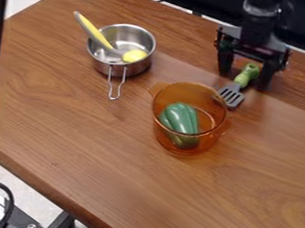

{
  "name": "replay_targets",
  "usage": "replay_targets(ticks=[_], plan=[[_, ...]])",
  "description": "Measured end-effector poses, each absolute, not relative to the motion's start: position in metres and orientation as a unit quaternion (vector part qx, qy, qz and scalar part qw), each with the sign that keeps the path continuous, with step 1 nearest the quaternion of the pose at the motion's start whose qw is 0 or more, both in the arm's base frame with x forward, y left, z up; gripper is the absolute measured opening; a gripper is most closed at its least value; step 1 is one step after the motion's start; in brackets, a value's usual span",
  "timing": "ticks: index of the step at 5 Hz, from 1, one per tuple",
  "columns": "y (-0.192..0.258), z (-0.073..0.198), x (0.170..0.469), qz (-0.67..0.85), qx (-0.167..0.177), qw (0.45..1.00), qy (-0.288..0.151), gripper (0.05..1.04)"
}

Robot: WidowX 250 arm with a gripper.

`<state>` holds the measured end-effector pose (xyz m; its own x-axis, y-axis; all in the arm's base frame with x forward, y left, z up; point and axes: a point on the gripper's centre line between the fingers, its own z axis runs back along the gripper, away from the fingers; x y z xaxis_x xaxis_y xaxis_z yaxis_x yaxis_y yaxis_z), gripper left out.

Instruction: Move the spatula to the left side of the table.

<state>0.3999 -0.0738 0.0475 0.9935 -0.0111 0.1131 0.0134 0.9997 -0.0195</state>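
Note:
My gripper (pixel 244 73) hangs at the upper right of the table, its two fingers spread apart, one on each side of the spatula's green handle. The spatula (pixel 231 96) lies on the wood with its grey slotted head toward the viewer, close beside the rim of the orange pot, and its handle up between the fingers. Whether either finger touches the handle I cannot tell. The wooden table (pixel 68 129) stretches out to the left and toward the viewer.
An orange see-through pot (pixel 162 131) holding a green pepper (pixel 180 118) stands near the middle. Upper left of it is a metal saucepan (pixel 102 66) with a yellow-handled utensil (pixel 90 28) and a yellow object (pixel 134 55) inside. The table's left edge runs diagonally.

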Motion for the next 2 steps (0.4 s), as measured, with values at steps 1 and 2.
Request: replay_targets(ticks=[1,2], plan=[[-0.0737,0.0457,0.3994,-0.003,-0.005,0.998,-0.06,0.954],[-0.0738,0.0455,0.3976,0.002,-0.011,0.999,-0.053,0.699]])
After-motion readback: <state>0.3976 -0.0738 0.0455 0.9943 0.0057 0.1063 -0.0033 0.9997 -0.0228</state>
